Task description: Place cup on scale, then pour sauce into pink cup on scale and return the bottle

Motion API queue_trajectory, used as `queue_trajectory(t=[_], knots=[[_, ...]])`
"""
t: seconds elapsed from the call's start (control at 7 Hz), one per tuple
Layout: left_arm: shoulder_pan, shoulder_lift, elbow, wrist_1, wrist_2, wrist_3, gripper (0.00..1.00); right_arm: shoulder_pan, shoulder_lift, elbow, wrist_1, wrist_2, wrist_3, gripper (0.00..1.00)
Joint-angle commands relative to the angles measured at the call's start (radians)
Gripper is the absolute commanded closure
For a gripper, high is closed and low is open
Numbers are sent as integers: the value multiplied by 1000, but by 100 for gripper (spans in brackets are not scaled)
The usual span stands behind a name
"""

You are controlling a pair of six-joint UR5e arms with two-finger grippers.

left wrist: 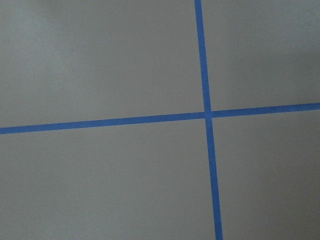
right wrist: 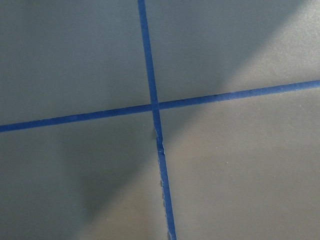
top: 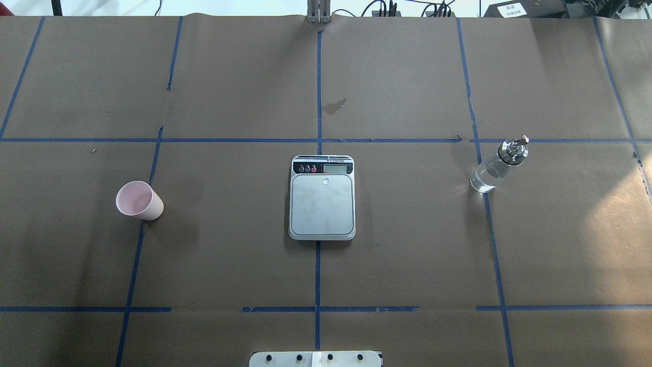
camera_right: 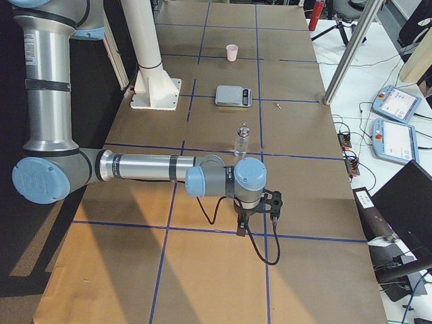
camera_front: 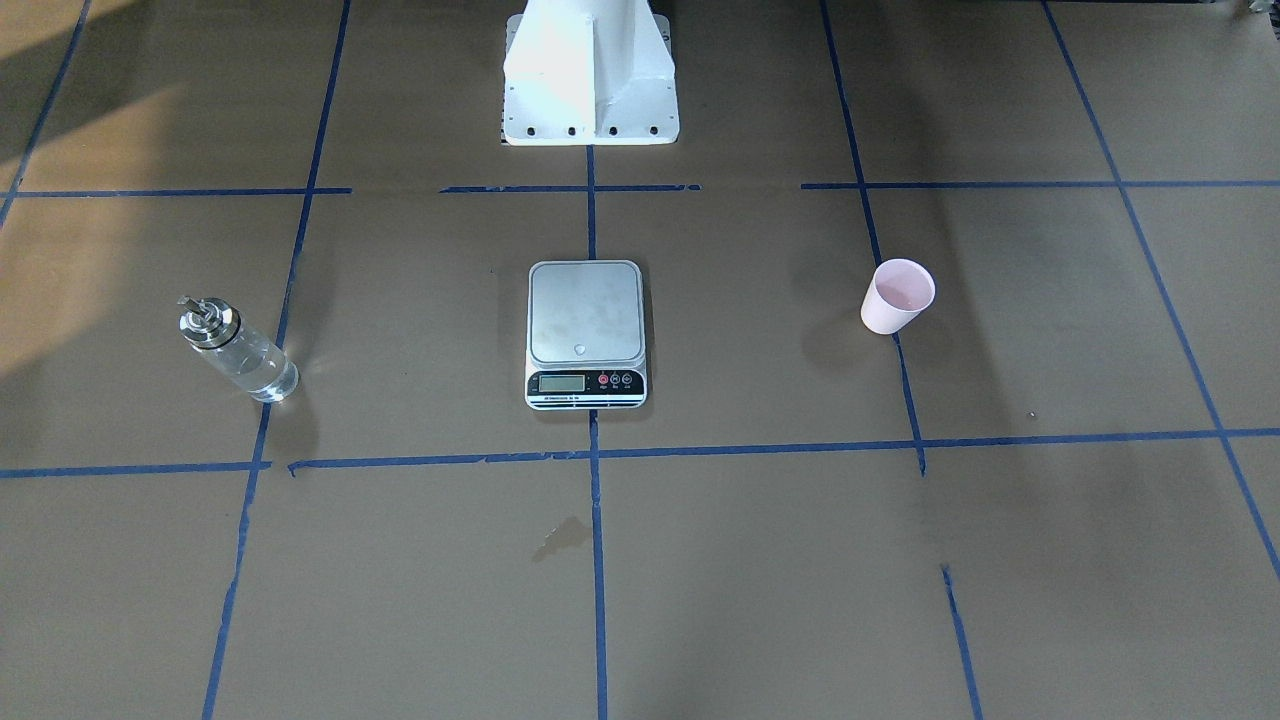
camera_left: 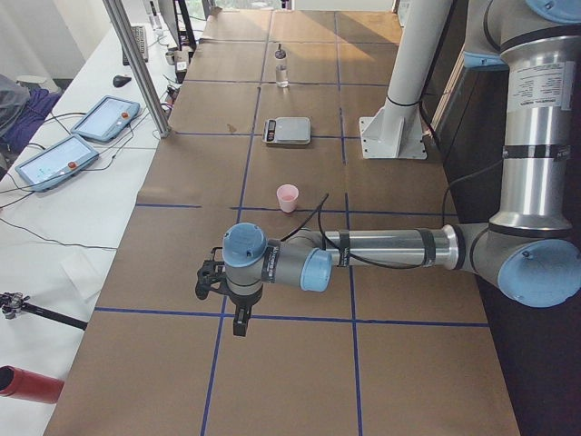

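- The pink cup [top: 138,201] stood upright on the brown paper, on the robot's left side of the table, well apart from the scale [top: 322,204].
- The scale lay in the middle of the table, over the blue centre line, with its display end on the far side from the robot.
- Its steel platform carried only a small pale mark close to the display.
- Next to the display there were red and black buttons. The small print on this panel and the digits on the display could not be read.
- The bottle [top: 496,167] stood upright on the robot's right side, just beside a blue tape line, with clear liquid [top: 483,181] inside and the silver spout cap on top.
- The left gripper [camera_left: 239,322] hung over the near left end of the table, far from the cup. I cannot tell if its fingers were spread or pressed together.
- The right gripper [camera_right: 241,229] hung over the right end of the table, on the near side of the bottle. Its state also could not be judged.
- Both wrist cameras showed only brown paper and crossing blue tape.
- A white label on the left arm [camera_left: 531,86] had printing too small to read.
- A dark stain [top: 336,106] marked the paper beyond the scale.
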Motion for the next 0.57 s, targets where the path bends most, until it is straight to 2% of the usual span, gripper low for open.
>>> queue_trajectory(t=[0.0,0.29,0.43], knots=[[0,0,-9,-11,-2,2,0,0,0,1,-2,-1,-2,0],[46,-5,-114,-19,0,2,0,0,0,1,2,0,-2,0],[149,-5,-227,-29,1,-48,0,0,2,1,2,-1,-2,0]])
